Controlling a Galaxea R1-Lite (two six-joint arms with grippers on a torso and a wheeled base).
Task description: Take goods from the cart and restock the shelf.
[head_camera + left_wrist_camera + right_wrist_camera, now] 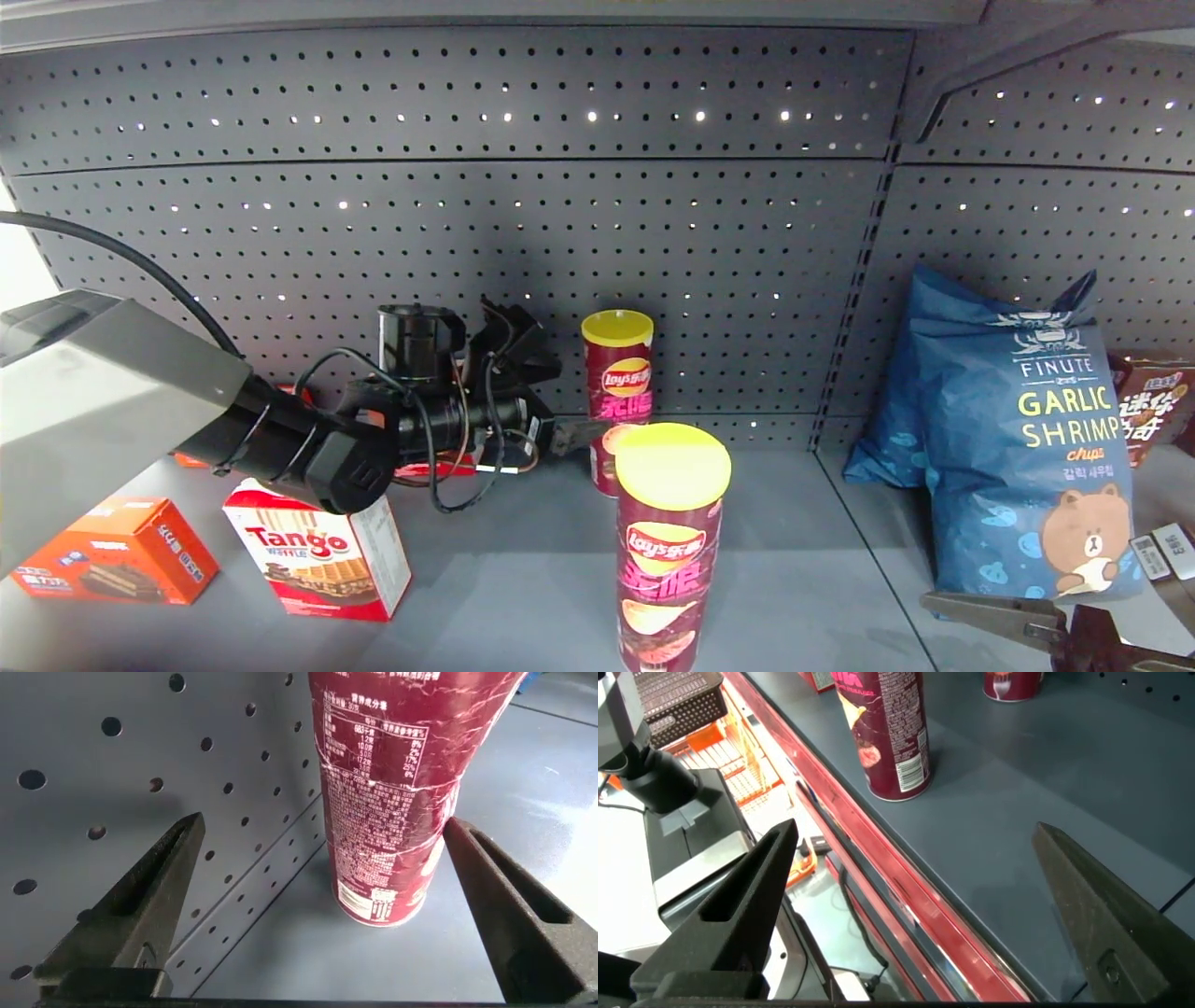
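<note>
Right gripper (pixel 915 829) spread wide over shelf (pixel 504 597) front lip. Front chips can (pixel 670 541) stands near the edge w/ bare deck around. Farther back, left gripper (pixel 324 823) released, rear chips can (pixel 617 373) just past its tips, beside pegboard (pixel 653 233).

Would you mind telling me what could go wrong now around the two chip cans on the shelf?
The left gripper, fingers open, straddles the rear can, with one finger close to it; a sideways move could tip it. The front can stands tall near the edge of the shelf, so a falling rear can might knock it off.
</note>
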